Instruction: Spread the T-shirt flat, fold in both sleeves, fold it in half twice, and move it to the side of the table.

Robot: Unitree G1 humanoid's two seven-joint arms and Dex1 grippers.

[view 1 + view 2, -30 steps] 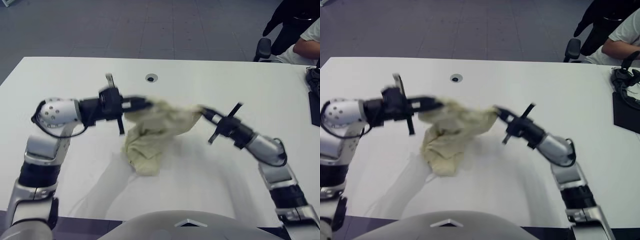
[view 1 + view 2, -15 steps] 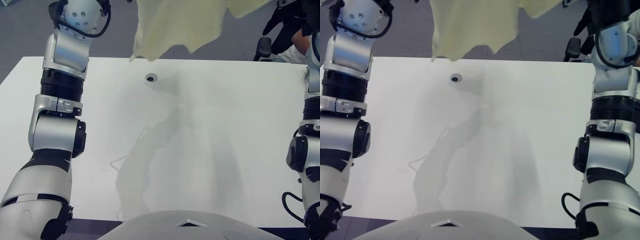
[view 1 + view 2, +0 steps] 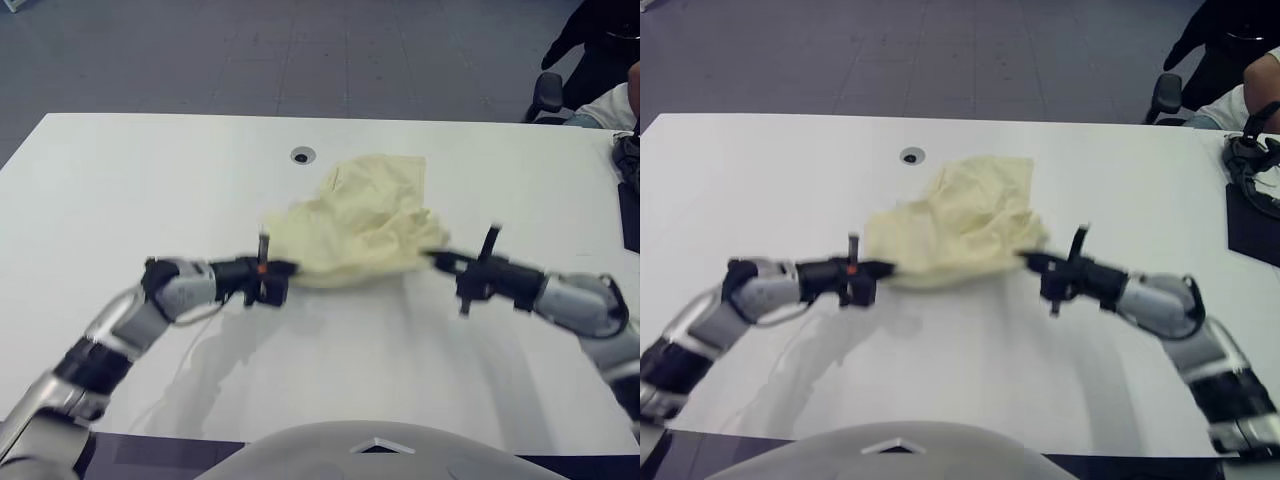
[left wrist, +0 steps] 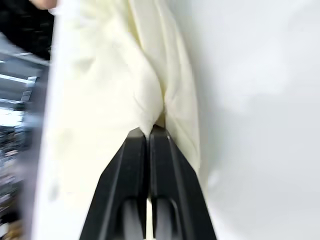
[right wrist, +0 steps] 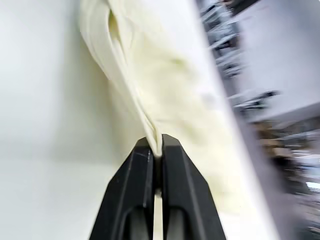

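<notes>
Where half a second ago both arms held the shirt (image 3: pixel 355 220) high overhead, they have now swung it down mid-table (image 3: pixel 120 180), so spreading is under way, though not done. The left gripper (image 3: pixel 288 268) and right gripper (image 3: pixel 434 260) are each clamped on a near edge. The cloth is pale yellow, thin and soft, bunched in rumpled folds on the smooth white top.

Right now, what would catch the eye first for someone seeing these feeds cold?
The pale yellow T-shirt lies bunched in a rumpled heap at the middle of the white table, not yet spread flat. The left tool is shut on the cloth's near edge on the robot's left, and the right tool is shut on the near edge on its right. Both tools are low over the table.
</notes>
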